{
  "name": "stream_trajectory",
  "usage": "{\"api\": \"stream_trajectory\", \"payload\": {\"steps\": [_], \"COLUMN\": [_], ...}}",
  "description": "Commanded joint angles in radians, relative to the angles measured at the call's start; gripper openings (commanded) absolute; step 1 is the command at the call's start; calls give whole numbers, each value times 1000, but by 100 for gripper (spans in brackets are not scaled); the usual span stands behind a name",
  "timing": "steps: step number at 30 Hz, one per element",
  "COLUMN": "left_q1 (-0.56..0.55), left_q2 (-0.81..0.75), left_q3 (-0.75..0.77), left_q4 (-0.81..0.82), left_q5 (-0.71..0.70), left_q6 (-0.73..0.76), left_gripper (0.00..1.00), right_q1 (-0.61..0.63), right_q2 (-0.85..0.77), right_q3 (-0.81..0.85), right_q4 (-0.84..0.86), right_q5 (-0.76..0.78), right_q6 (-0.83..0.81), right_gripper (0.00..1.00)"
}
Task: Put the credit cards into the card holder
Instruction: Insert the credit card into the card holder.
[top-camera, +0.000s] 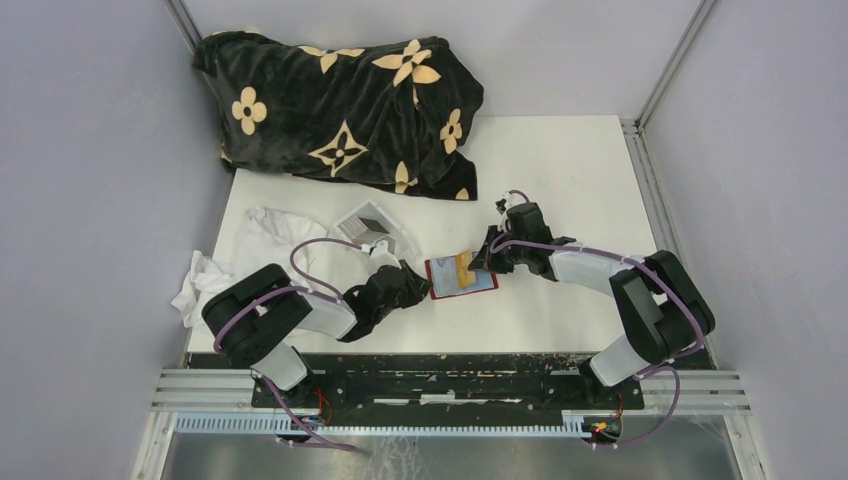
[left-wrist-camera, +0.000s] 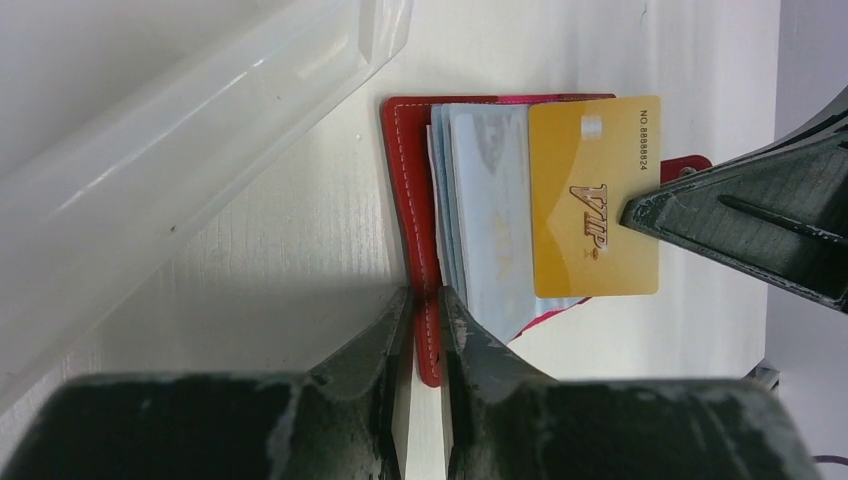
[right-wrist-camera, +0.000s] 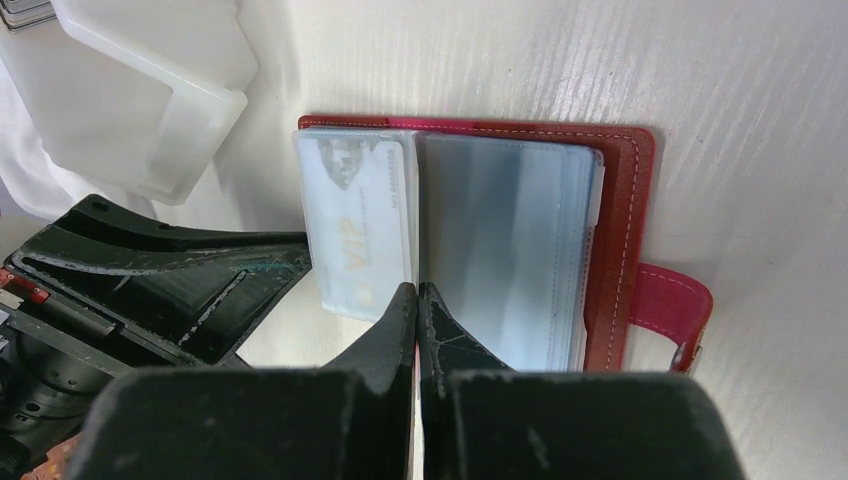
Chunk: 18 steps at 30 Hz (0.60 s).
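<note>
So the red card holder (top-camera: 466, 293) is lying open near the middle of the desk's near edge. The left gripper (top-camera: 418, 290) is clamped on the edge of its cover, fingers nearly closed with the red edge between them. The right gripper (right-wrist-camera: 417, 291) is pinched tight on a gold card (left-wrist-camera: 590, 190) marked VIP, over the clear sleeves. A pale blue card (right-wrist-camera: 355, 220) sits in a sleeve. A clear plastic box (top-camera: 375, 230) sits just toward the left edge.
</note>
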<state>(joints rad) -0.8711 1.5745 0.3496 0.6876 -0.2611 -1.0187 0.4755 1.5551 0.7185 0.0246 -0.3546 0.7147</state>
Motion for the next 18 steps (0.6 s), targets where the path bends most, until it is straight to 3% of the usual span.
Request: {"api": "stream_trajectory", "payload": {"steps": [1, 18], "left_q1": [-3, -2], "left_q2": [19, 15], "left_q3": [21, 28], "left_q4": [0, -54], "left_q5": [-10, -25], "left_q6": [55, 62], "left_gripper": [21, 17], "right_q1": [-10, -59], "right_q2": [16, 21], "right_q3": [-18, -94], "right_q4": [62, 134], "right_q5": [-35, -97], "right_q6": [20, 56], "right_gripper": [1, 1]}}
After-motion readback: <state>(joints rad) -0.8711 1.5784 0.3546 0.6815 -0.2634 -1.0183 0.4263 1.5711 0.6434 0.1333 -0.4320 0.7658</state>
